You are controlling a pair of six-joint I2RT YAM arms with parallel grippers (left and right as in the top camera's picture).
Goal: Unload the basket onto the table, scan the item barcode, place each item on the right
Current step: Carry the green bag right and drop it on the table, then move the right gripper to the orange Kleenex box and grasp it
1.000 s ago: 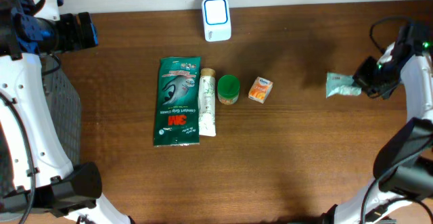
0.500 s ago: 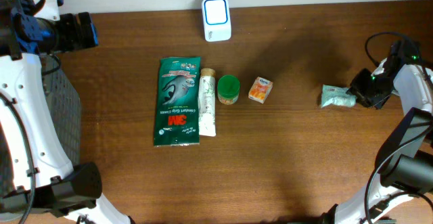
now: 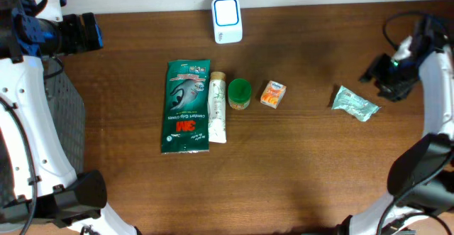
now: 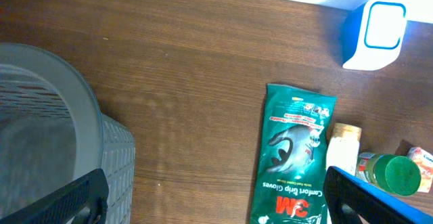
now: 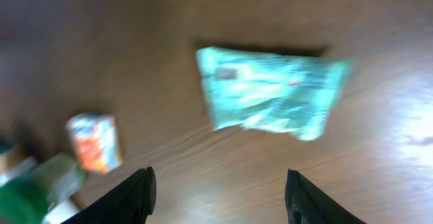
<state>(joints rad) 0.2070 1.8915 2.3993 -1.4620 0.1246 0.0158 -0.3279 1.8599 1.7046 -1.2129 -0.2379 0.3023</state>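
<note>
The pale green packet (image 3: 356, 103), gripped a second ago, is now lying released on the worktop (image 3: 305, 164), well apart from the scanner (image 3: 227, 20). The right tool (image 5: 220, 197) is being opened above it, empty; the left tool (image 4: 213, 200) is being held wide, empty. This item's turn is being judged over.

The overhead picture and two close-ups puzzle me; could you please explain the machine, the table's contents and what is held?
Two robot arms with two-finger grippers work at a table. One camera looks straight down; the others sit on each wrist. On the table: a white scanner, green glove pack, tube, green-lidded jar, orange box and pale green packet; a grey basket stands left. The left gripper and right gripper are open, holding nothing.
</note>
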